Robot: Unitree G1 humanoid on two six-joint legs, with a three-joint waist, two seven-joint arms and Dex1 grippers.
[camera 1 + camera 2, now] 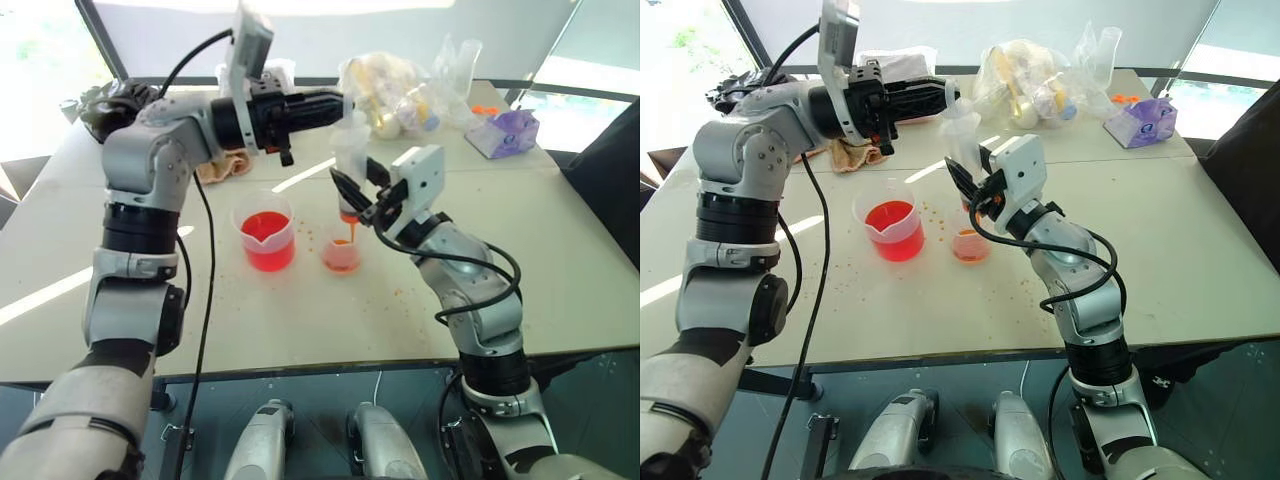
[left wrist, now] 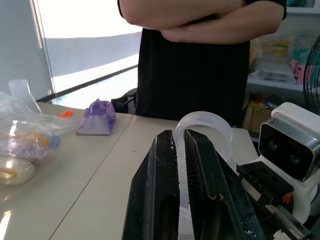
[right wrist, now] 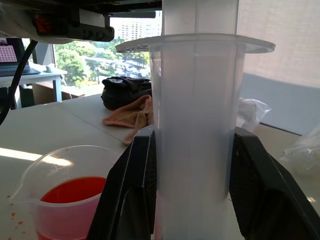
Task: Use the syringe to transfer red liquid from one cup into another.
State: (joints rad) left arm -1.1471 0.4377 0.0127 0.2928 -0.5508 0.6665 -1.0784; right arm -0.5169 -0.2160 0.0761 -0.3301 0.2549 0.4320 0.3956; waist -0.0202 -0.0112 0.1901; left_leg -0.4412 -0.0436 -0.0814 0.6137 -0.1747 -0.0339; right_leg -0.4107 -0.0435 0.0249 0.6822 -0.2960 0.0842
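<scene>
Two cups sit mid-frame in the head view: beaker (image 1: 266, 240) half red, small cup (image 1: 341, 252) holding a little. Right gripper (image 1: 358, 193) clamps the syringe (image 1: 349, 150) over it. Left wrist view: left gripper (image 2: 180, 165) pinched on the plunger. Right wrist view: barrel dead center. Looks like emptying, more trips left.

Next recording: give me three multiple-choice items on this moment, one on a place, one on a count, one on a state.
1. The syringe tip hangs over:
A. the smaller cup
B. the purple pouch
C. the cloth
2. Cups on the table holding red liquid:
A. one
B. two
C. four
3. The right gripper is:
A. open and empty
B. shut on the syringe
C. resting on the table

A: the tip sits right above the smaller cup.
B: the larger cup and the smaller cup.
B: its jaws clamp the barrel.
</scene>
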